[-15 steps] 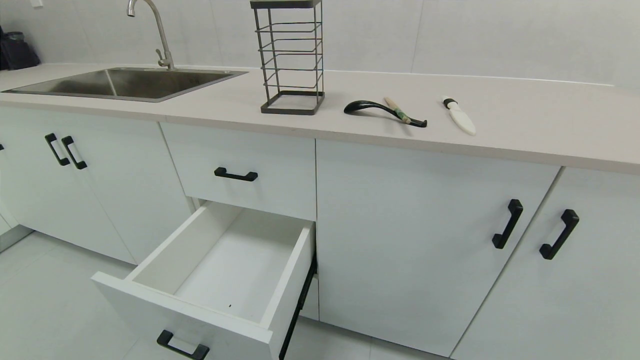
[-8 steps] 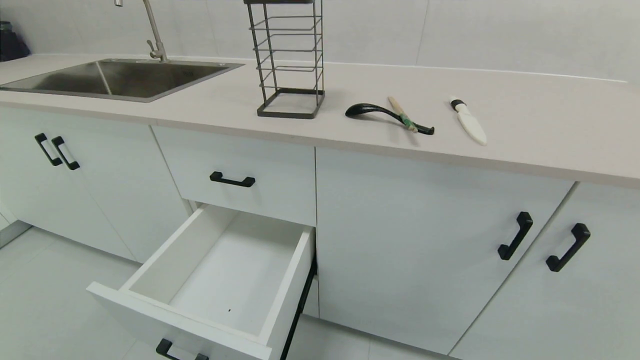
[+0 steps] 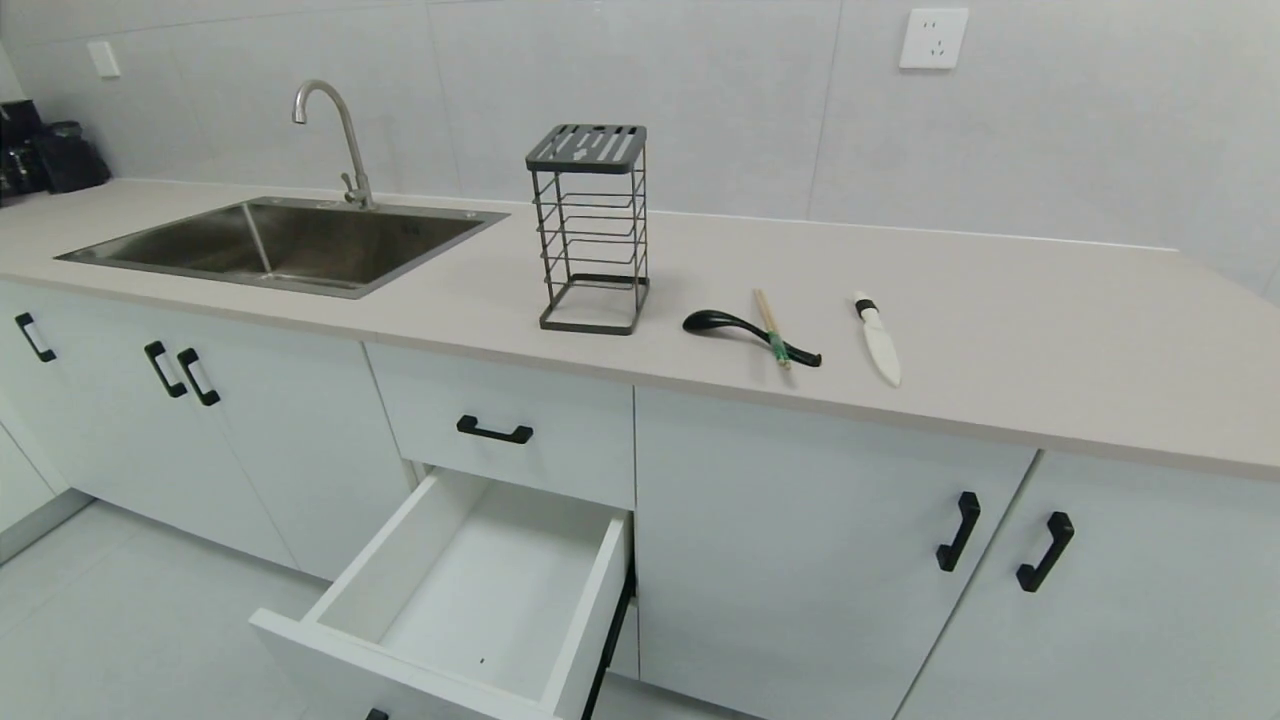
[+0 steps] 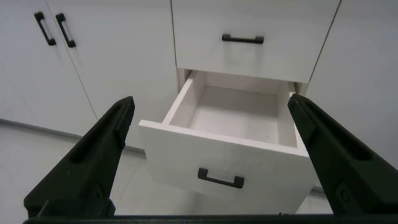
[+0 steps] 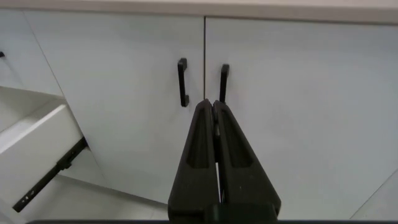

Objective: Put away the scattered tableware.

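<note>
Spoon [image 3: 745, 328], chopsticks [image 3: 766, 312] and white knife [image 3: 878, 340] are lying on the counter [image 3: 1050, 340], right of the wire rack [image 3: 592, 235]. Lower drawer [image 3: 592, 600] is standing pulled out, likely to receive them. Left gripper [image 4: 210, 102] is hanging spread wide before it; right gripper [image 5: 216, 109] is holding its fingers pressed together, empty.

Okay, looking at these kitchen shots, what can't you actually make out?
- Head view: the front panel of the white pulled-out drawer is cut off by the bottom edge.
- Head view: the wooden chopsticks with a green band, crossing the handle of the black spoon, are too small to count.
- Head view: dark objects at the far left of the pale countertop are cut by the left edge, unidentifiable.
</note>
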